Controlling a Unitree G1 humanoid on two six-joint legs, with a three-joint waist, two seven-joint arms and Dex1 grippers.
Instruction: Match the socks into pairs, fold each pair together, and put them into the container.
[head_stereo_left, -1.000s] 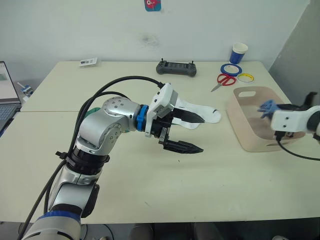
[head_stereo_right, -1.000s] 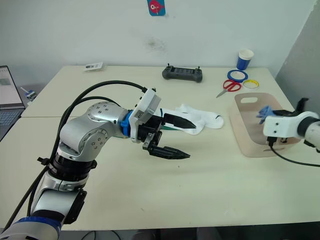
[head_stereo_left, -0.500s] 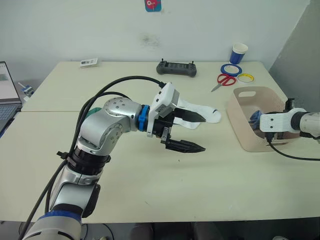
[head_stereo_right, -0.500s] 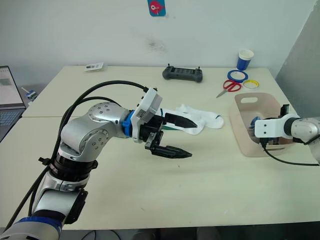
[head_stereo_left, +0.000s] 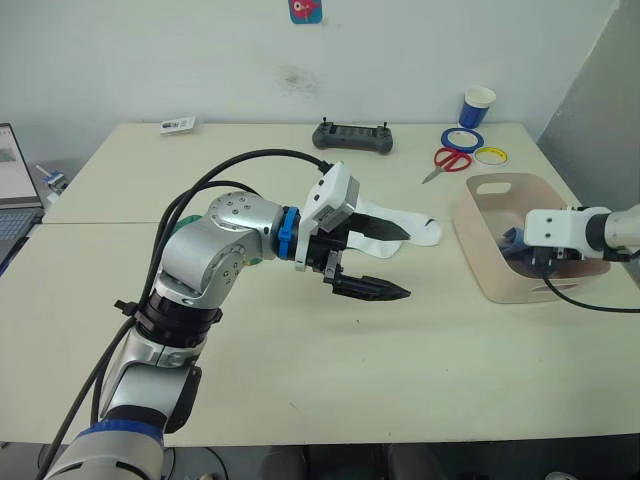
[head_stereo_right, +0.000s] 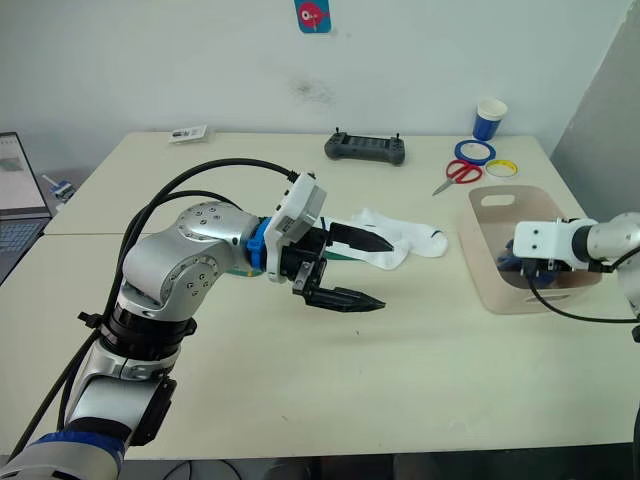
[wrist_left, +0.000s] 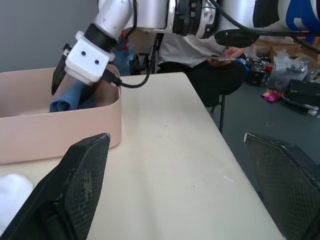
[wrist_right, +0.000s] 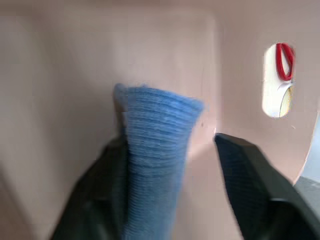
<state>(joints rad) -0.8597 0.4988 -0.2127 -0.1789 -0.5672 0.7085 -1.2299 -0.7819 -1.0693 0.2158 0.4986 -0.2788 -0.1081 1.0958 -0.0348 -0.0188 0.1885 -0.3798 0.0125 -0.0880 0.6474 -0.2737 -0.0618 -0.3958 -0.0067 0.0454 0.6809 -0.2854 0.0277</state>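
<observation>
The white socks (head_stereo_left: 408, 226) lie bunched on the table just beyond my left gripper (head_stereo_left: 400, 265), which hovers wide open and empty over the tabletop. The pale pink container (head_stereo_left: 490, 282) stands at the right. My right gripper (wrist_right: 167, 142) reaches down inside it. Its fingers are spread, and the folded light blue socks (wrist_right: 155, 130) stand between them, leaning on one finger. The blue socks (wrist_left: 70, 97) rest on the container's floor by its near wall.
At the back of the table lie a black controller (head_stereo_left: 352, 137), red scissors (head_stereo_left: 450, 160), tape rolls (head_stereo_left: 461, 138) and a blue-and-white cup (head_stereo_left: 478, 105). A laptop (head_stereo_left: 10, 190) sits at the far left. A person (wrist_left: 200, 60) sits beyond the table's right end.
My right gripper has gone down into the container with the blue socks and its fingers have spread apart. The left arm has barely moved.
</observation>
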